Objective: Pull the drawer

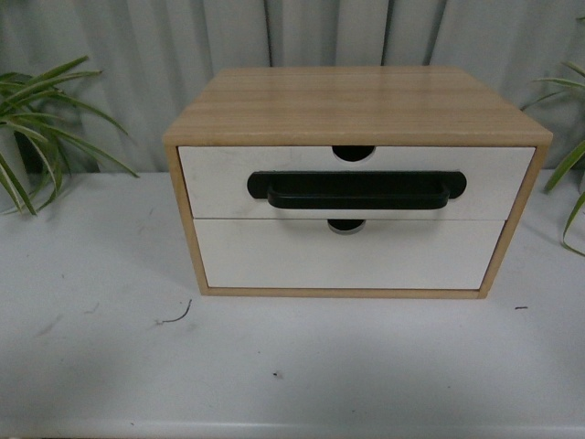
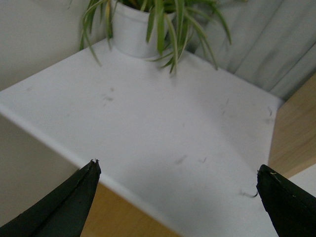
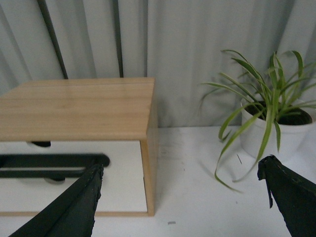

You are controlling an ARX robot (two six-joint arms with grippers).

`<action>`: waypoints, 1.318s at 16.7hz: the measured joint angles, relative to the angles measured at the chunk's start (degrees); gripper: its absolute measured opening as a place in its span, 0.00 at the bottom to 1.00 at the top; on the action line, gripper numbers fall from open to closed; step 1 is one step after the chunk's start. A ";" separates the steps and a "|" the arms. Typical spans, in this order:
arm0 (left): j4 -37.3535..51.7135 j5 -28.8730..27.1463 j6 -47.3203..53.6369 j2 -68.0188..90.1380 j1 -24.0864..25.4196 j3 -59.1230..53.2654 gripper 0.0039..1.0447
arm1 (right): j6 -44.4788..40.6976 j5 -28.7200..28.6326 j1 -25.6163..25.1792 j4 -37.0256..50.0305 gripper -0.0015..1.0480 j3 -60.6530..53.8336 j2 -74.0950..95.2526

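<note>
light: soft, even | shadows: faint (below cabinet) | wrist views: slightly soft, maybe motion blur

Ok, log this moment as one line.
white-fronted wooden drawer with long black bar handle: shut | left pincer: open, empty | right pincer: open, empty

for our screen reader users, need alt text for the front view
A wooden cabinet sits on a white table, its upper drawer, white-fronted with a long black handle, shut above a plain white drawer front. Plant leaves edge both sides; no arm shows.
</note>
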 joint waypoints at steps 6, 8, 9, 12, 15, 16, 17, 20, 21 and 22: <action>12.98 8.81 9.75 37.59 -7.58 27.28 0.94 | -8.85 -3.98 3.91 12.02 0.94 25.79 38.86; 13.51 15.56 17.49 44.00 -12.13 35.28 0.94 | -16.39 -11.45 4.55 13.92 0.94 29.81 42.80; 10.36 19.82 21.35 45.55 -13.07 38.62 0.94 | -21.27 -16.44 4.35 11.96 0.94 30.75 43.41; -7.63 32.89 39.06 50.16 -15.80 50.07 0.94 | -42.23 -31.39 2.05 -1.07 0.94 35.89 46.42; -23.91 37.38 53.92 54.34 -19.89 57.64 0.94 | -61.24 -40.52 1.14 -15.87 0.94 41.40 48.39; -30.97 37.94 59.82 56.35 -21.81 60.98 0.94 | -72.35 -42.34 0.55 -24.63 0.94 45.35 50.14; -35.82 38.29 63.54 58.10 -23.45 63.78 0.94 | -81.79 -42.05 0.24 -32.26 0.94 48.54 52.30; -43.04 38.27 69.07 62.12 -26.10 67.63 0.94 | -95.34 -38.66 -0.11 -43.65 0.94 51.71 56.17; -43.12 37.97 69.79 63.25 -26.73 68.11 0.94 | -96.83 -38.16 -0.11 -45.13 0.94 52.17 56.70; -43.23 37.57 70.60 64.41 -27.34 68.70 0.94 | -97.88 -37.57 -0.07 -45.72 0.94 52.74 57.22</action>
